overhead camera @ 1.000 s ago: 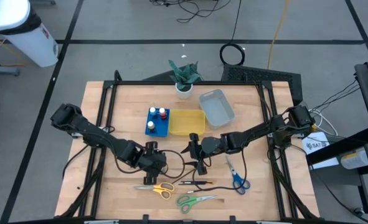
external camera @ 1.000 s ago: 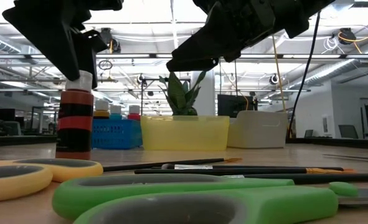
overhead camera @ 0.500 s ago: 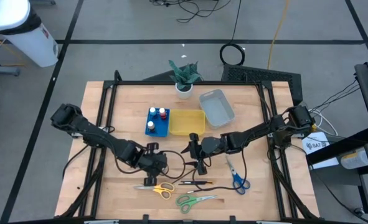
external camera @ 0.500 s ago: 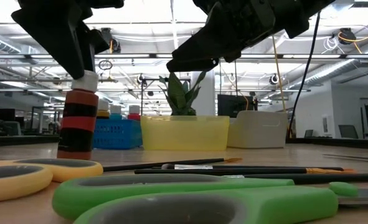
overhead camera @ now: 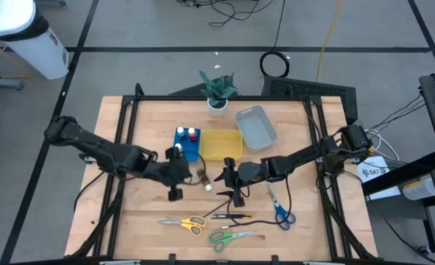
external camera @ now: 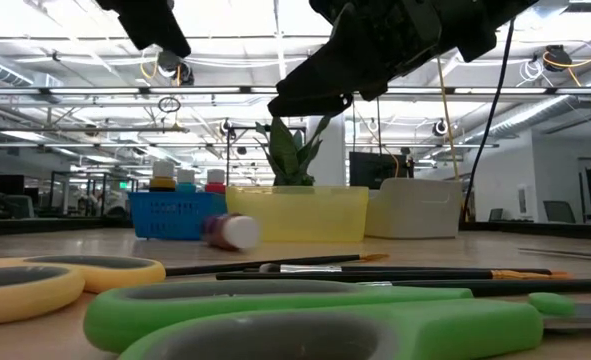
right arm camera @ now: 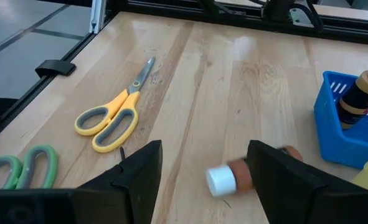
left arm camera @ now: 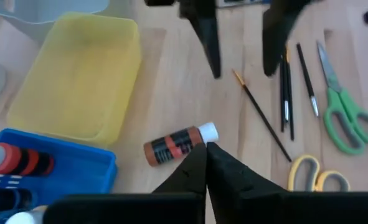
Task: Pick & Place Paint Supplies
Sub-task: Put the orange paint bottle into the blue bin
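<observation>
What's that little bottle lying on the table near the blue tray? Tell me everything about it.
The small paint bottle lies on its side on the bare wooden table, touched by nothing. It has a white cap, a reddish-orange body and a dark banded label, and looks like plastic. It rests just in front of the blue tray and yellow tray. The left hand, fingers shut, hangs well above it, empty.

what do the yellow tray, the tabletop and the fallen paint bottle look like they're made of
The yellow rectangular tray looks like translucent moulded plastic: light glows through its walls in the low view. The tabletop seems to be pale wooden planks with visible grain and a smooth finish. The small orange-brown paint bottle with a white cap, lying on its side, appears to be plastic with a printed label, though that is less certain.
</observation>
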`<state>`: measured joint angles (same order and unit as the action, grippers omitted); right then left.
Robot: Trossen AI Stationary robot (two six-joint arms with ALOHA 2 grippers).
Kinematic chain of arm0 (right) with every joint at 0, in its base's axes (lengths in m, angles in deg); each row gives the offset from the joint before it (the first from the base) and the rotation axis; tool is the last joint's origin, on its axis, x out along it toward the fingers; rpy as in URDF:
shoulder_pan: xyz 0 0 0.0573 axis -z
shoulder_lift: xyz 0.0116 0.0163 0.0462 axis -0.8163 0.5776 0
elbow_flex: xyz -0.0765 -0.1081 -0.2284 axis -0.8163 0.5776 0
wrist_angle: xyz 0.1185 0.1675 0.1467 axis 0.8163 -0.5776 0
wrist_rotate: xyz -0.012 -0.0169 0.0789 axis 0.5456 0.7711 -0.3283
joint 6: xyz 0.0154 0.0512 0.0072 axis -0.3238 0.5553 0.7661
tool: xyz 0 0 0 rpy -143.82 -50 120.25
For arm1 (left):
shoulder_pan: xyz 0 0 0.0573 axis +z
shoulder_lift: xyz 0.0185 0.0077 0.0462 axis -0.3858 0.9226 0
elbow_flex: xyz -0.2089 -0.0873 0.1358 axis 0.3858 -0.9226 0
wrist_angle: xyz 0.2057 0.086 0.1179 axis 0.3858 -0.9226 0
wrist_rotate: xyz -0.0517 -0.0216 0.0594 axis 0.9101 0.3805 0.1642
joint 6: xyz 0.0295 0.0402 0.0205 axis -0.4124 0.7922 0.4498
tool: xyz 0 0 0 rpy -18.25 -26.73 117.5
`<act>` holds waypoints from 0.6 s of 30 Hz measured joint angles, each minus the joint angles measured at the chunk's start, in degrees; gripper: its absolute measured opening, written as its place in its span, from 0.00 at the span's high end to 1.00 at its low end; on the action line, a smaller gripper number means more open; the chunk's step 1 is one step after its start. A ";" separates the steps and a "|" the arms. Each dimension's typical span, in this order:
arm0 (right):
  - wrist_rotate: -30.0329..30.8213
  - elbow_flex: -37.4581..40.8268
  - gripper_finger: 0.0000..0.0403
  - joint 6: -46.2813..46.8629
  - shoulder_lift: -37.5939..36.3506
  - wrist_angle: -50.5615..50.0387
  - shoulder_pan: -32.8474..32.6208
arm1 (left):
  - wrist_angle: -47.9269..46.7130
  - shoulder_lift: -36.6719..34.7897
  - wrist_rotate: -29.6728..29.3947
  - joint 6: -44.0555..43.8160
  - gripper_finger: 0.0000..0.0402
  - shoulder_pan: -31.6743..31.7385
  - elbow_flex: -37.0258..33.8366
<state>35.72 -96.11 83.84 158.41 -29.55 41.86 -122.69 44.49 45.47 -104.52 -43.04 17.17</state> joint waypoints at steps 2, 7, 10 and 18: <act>-0.02 0.00 0.44 0.00 0.00 -1.15 0.00 | 0.04 -0.30 1.05 -0.02 0.98 0.42 0.00; 0.06 0.00 0.44 0.25 0.02 -3.65 0.00 | 2.85 3.08 -0.45 1.61 0.84 1.04 0.09; 3.62 0.00 0.44 4.23 0.04 -4.92 -0.02 | 4.14 6.33 -1.76 2.41 0.73 1.98 0.00; 22.76 0.18 0.44 10.65 6.63 -8.52 -0.94 | 4.59 10.91 -0.69 2.46 0.54 3.13 0.02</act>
<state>58.49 -95.93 94.50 165.04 -38.07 40.92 -118.10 55.39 44.79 -102.07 -39.91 17.19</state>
